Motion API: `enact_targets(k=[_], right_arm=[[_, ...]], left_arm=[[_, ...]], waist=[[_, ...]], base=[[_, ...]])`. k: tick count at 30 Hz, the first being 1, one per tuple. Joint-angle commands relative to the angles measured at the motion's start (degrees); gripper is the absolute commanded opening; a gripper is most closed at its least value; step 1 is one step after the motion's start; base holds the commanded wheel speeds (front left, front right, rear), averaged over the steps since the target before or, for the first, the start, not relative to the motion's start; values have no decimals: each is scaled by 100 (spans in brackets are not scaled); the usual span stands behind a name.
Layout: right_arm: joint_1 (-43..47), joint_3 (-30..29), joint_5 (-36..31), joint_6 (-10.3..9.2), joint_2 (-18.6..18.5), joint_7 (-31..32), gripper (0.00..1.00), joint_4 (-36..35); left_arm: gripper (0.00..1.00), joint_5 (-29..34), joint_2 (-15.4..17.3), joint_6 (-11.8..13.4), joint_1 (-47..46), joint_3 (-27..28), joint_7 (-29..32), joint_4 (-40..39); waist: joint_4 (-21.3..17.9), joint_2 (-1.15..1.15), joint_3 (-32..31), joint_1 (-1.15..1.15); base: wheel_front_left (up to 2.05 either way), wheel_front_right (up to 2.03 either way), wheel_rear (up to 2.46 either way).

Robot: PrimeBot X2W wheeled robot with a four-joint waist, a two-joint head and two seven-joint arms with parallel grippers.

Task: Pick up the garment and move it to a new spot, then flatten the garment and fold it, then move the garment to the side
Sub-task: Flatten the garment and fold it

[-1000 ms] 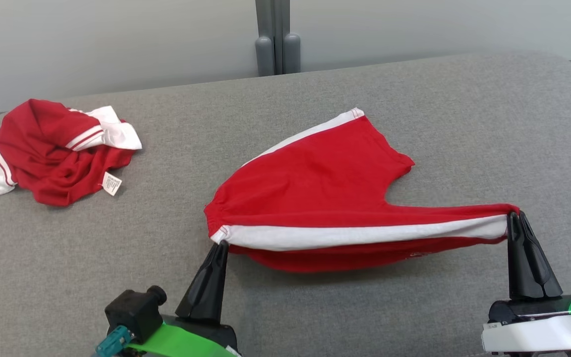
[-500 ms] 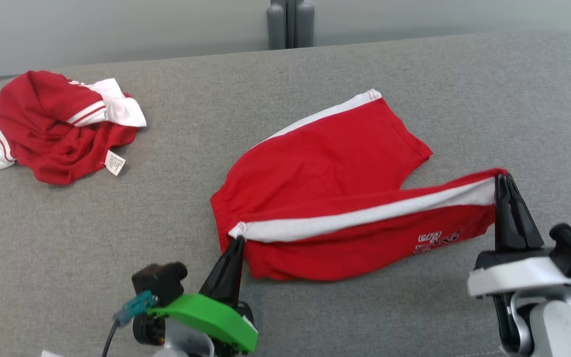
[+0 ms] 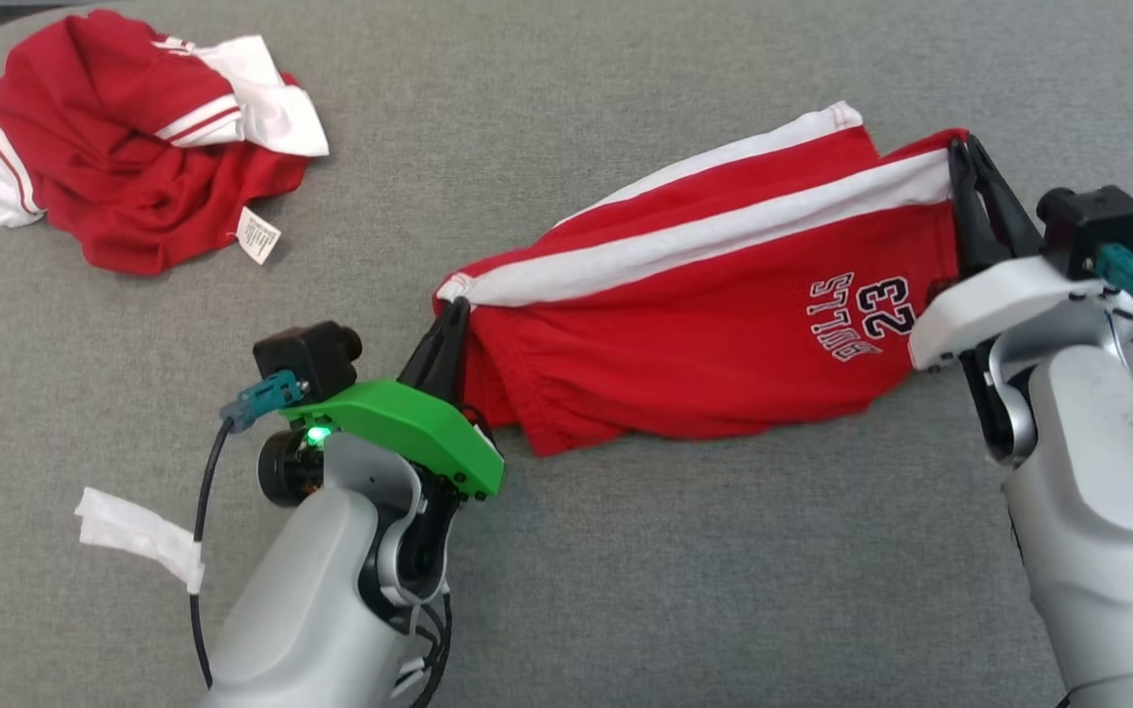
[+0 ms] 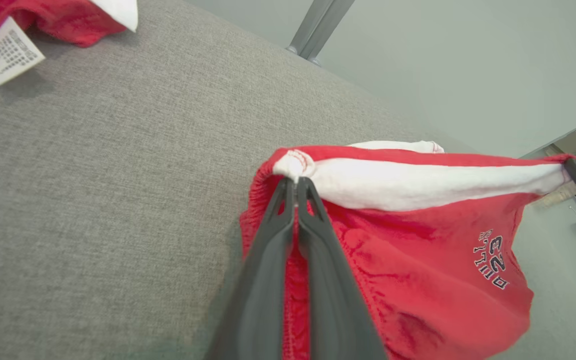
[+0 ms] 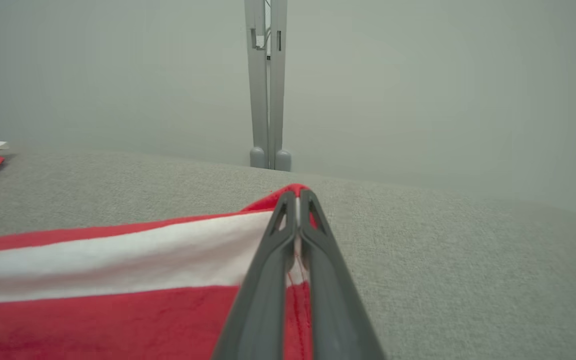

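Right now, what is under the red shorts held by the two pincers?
The grey fabric surface shows all around the red shorts and runs under them. The part directly beneath the cloth is covered, so I cannot tell whether anything else lies there.

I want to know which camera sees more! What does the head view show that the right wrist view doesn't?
Head view adds: the left fingers pinching one end of the shorts, the number 23 print, and a white label on the other red shirt.
Right wrist view adds: a grey post and the pale wall behind it.
Both: the red shorts with the white stripe, the right fingers shut on their corner, and the grey cushion.
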Motion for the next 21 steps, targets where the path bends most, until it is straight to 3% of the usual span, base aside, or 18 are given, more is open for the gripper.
enact_targets(k=[1,8,21], right_arm=[[-243,40,33,-8,-82,-12,0,204],[-1248,303,145,-8,-346,-68,0,1310],[-2295,833,110,-8,-663,-193,0,2849]], left_arm=[[0,-114,6,7,-211,-46,-55,92],[0,-651,7,152,-847,-524,-311,458],[0,-1161,8,329,-1282,-1101,-811,809]], waist=[[293,0,337,0],[442,0,591,0],[572,0,685,0]], base=[[0,0,0],[0,0,0],[0,0,0]])
